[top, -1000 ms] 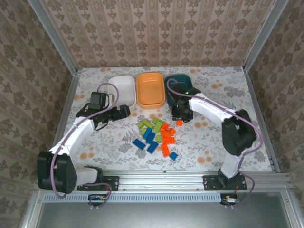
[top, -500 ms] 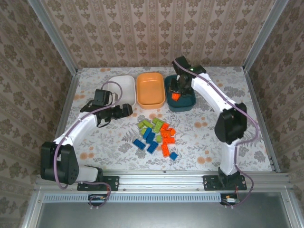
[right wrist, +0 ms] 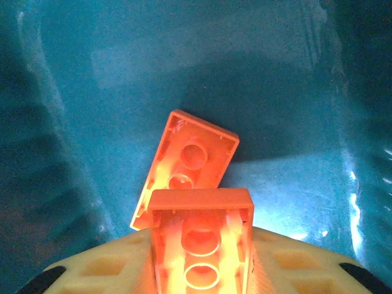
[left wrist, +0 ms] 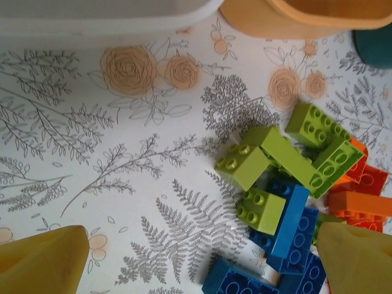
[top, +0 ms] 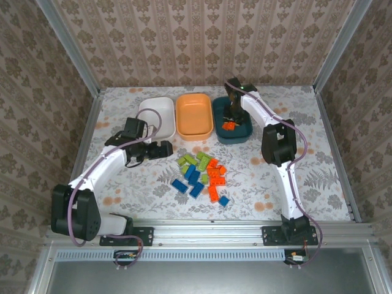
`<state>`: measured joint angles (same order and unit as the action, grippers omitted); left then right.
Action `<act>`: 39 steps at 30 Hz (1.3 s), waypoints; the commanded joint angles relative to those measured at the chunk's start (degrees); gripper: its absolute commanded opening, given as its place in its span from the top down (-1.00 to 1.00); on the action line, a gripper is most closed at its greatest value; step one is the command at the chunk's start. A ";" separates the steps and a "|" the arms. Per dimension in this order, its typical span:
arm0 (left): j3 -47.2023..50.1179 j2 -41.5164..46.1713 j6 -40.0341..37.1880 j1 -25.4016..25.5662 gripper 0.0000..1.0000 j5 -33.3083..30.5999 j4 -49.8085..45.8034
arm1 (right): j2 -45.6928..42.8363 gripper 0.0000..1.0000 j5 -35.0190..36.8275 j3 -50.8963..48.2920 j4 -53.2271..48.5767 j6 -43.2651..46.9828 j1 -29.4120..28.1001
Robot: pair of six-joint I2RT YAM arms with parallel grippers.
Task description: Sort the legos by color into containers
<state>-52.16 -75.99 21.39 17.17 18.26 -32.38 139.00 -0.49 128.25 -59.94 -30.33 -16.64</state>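
Containers: three shallow rounded-rectangle plastic bowls, smooth and glossy, stand in a row on the far side of the table [top: 275, 177]. From left to right they are the white bowl [top: 156, 114], the orange bowl [top: 195, 116] and the teal bowl [top: 236, 139], close side by side. The table surface is matte and printed with flowers and ferns.

Legos [top: 201, 174]: hard, shiny studded bricks in a loose pile at mid-table, just on the near side of the orange bowl. The lime green bricks [left wrist: 278, 156] are on the far side, the blue bricks [left wrist: 294, 226] on the near side and the orange bricks [left wrist: 361, 196] to the right. Several lean on or overlap one another.

Left gripper [left wrist: 199, 260]: jaws spread wide, gripping no brick. The yellow fingertips [left wrist: 43, 260] hang above the left edge of the pile.

Right gripper [top: 231, 116]: it reaches down into the teal bowl. The right wrist view shows two bricks with their hollow undersides up. The loose orange brick [right wrist: 187, 165] lies askew in the bowl, and the second orange brick [right wrist: 202, 239] sits at the fingers, touching the first. Jaws look narrow. Cannot tell whether that brick is gripped or free.

Room: bare table lies right of the pile and at near-left. Papered walls [top: 202, 43] on aluminium rails [top: 92, 131] bound the table on three sides.
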 commanded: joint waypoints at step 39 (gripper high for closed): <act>4.77 2.45 -2.95 2.08 -0.91 2.33 -1.27 | -43.71 -0.46 -3.99 -68.06 9.83 9.49 -34.87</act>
<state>-47.22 -75.48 19.40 18.79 20.36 -32.80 94.67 -5.15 61.47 -53.84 -21.56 -50.37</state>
